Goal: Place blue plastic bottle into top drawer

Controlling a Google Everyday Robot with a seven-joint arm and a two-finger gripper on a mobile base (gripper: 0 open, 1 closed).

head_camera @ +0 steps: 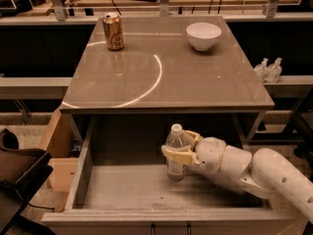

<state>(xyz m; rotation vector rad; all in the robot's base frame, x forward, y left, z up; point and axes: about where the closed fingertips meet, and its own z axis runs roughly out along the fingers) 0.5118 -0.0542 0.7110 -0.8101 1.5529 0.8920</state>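
**A:** Where is the bottle sitting?

**B:** The bottle [175, 153] is standing up straight inside the drawer [82, 176], in the lower middle of the frame. Its white cap is poking up just under the table edge. Its bottom is reaching down to the grey drawer floor, but I cannot tell if it is touching.

**A:** What is the gripper doing?

**B:** The gripper [180, 147] is hugging the bottle around its middle. One finger is going across the front and the other is going behind, so it is holding the bottle tight. The white arm [259, 173] is coming in from the lower right and reaching into the drawer.

**A:** Is the drawer pulled out?

**B:** Yes, it is sticking out wide open under the table [166, 82], toward the bottom of the frame.

**A:** What is sitting on top?

**B:** A gold can [113, 31] is standing at the upper left of the table. A white bowl [204, 35] is sitting at the upper right, well apart from the can. Two small spray bottles [269, 70] are standing on a ledge at the right side.
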